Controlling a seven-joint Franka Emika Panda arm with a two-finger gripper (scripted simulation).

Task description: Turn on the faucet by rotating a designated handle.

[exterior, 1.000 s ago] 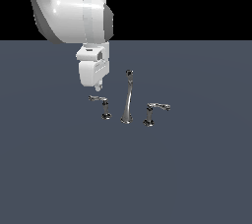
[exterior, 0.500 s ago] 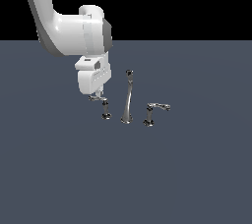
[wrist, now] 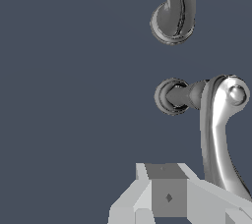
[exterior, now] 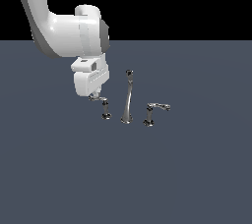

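In the exterior view, the faucet [exterior: 127,101] is standing on the dark worktop [exterior: 187,179], its handle [exterior: 101,101] sitting on the exterior view's left of the tall spout [exterior: 128,95] and the arched-lever handle [exterior: 155,110] on the right. The claw [exterior: 94,94] is hanging right at the handle's lever end; whether it is open or closed cannot be told.

In the wrist view, the handle [wrist: 216,125] is lying beside one claw finger [wrist: 165,193], with the spout [wrist: 174,7] beyond it.
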